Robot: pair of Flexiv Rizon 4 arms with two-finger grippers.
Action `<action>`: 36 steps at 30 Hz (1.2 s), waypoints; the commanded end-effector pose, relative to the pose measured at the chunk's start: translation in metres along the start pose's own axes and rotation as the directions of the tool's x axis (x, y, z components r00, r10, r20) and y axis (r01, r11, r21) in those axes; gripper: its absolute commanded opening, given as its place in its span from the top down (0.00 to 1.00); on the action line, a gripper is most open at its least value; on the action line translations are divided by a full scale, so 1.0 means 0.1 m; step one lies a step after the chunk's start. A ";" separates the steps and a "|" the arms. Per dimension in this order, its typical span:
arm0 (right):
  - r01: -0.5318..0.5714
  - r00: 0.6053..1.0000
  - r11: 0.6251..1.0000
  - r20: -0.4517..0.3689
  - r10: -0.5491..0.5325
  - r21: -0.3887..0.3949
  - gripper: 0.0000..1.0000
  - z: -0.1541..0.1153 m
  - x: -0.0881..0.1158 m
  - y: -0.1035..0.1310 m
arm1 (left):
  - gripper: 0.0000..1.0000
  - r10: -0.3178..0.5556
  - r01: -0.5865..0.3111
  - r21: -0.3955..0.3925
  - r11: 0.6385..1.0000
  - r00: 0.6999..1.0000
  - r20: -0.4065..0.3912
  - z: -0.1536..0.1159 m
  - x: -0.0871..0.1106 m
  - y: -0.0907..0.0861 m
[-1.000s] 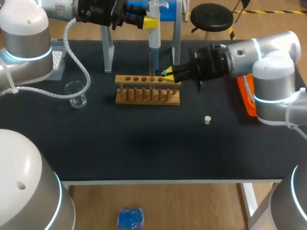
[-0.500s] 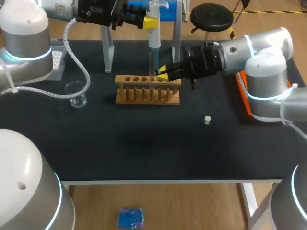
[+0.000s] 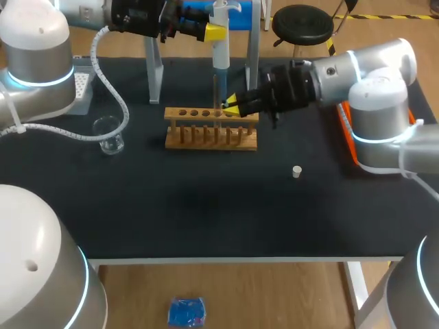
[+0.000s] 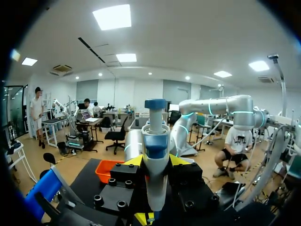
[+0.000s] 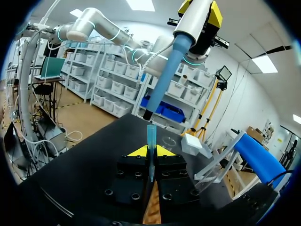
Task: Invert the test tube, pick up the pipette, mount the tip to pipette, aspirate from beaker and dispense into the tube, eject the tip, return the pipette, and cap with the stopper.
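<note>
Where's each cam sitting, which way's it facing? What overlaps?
Head view: above and behind, looking down on the table; left arm and right arm enter.
Left wrist view: on the left wrist, looking along the left gripper, shut on the pipette.
Right wrist view: on the right wrist, looking along the right gripper, shut on the tip, pipette ahead.
Shared: pipette in all three.

Wooden rack point(image 3: 206, 137), translucent plastic tip point(image 5: 150, 150)

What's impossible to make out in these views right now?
Head view: whether the beaker holds liquid; clear glass, too small.
Head view: the orange tray, mostly behind the right arm.
Left wrist view: the lower end of the pipette, hidden behind the left end effector.
</note>
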State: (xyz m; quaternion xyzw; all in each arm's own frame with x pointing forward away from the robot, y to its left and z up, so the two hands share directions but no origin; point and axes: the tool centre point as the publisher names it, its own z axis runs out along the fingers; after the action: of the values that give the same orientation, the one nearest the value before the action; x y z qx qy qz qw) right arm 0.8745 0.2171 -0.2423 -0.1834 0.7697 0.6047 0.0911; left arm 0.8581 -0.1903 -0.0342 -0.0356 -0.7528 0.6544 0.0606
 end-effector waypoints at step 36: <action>0.005 1.000 1.000 -0.005 -0.005 -0.018 1.00 -0.02 0.03 0.06 | 1.00 0.001 -0.001 0.001 1.000 1.000 -0.001 0.00 0.00 0.00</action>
State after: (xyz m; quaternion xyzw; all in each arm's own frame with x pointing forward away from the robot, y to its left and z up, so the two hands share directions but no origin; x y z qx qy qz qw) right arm 0.8709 0.2168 -0.2385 -0.1875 0.7640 0.6110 0.0883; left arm 0.8580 -0.1905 -0.0342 -0.0355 -0.7529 0.6544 0.0605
